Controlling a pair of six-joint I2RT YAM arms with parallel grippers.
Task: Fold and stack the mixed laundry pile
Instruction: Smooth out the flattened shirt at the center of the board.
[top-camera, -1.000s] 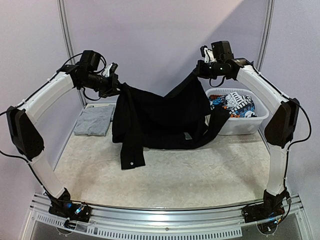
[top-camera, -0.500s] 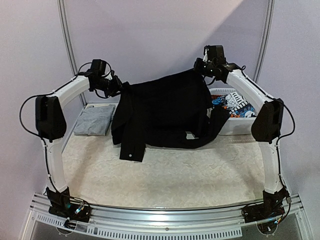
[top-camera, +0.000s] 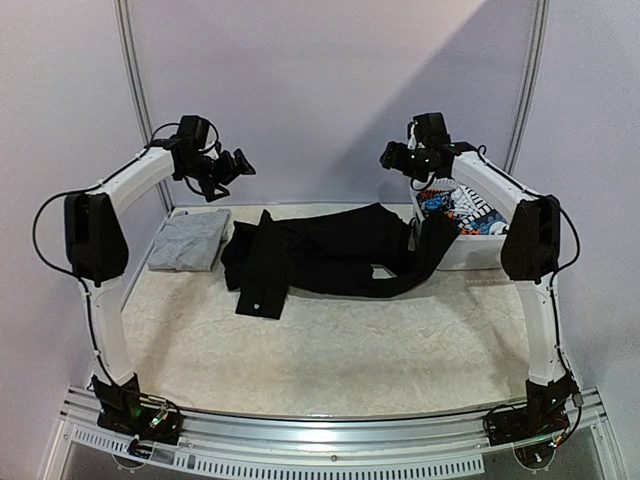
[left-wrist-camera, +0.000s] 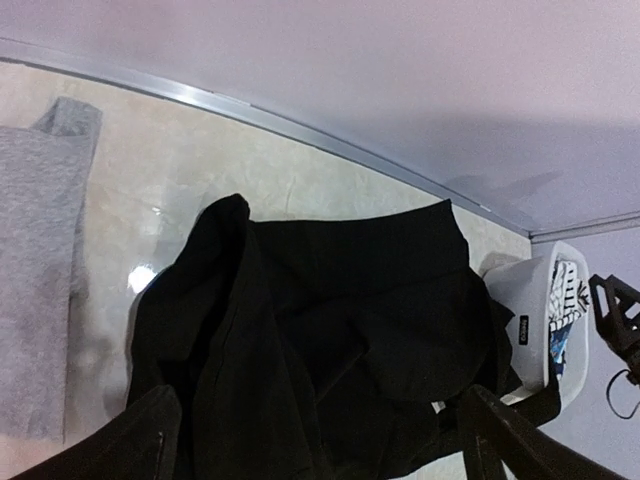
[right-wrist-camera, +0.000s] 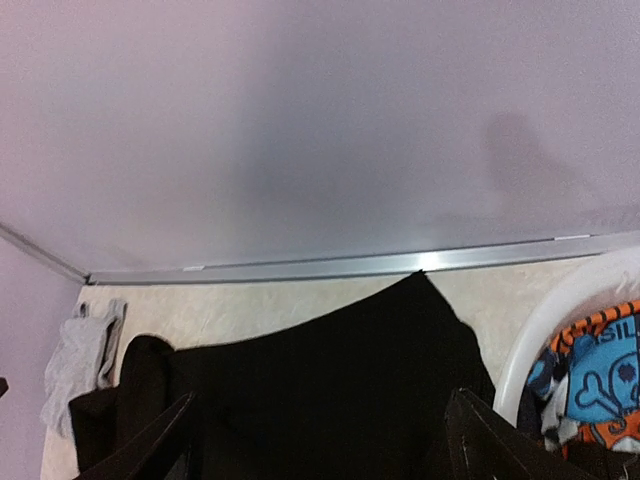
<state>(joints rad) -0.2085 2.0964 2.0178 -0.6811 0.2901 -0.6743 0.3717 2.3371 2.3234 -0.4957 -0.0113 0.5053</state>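
left end effector (top-camera: 236, 164) hangs high over the far left of the counter (top-camera: 350, 350), jaws wide apart, nothing in them. the wrist view shows both fingers (left-wrist-camera: 140, 440) at the frame edges with only cloth far below. right end effector (top-camera: 392, 156) is also up high by the far right, jaws spread wide, fingers (right-wrist-camera: 480, 440) empty.

below and between them the black long-sleeved garment (top-camera: 330, 245) lies on the counter, stretched left to right along the far half. it is rumpled, not flat. one sleeve is bunched and doubled over at the left end. the other end runs up against the white basket (top-camera: 490, 250) and touches its near left wall. my read: it is laid crosswise so both arms can reach an end each, and it needs smoothing before any fold.

the grey sleeveless top (top-camera: 190, 240) sits folded at the far left, just beside the black garment, apart from the basket. it looks like the start of the stack. the printed piece (top-camera: 465, 210) is inside the basket, not yet taken out.

counts: two end effectors, both empty. one black garment, one grey top, one basket, one printed piece visible. cannot tell if more lies under it. judged progress: one item folded, one in hand, at least one left.
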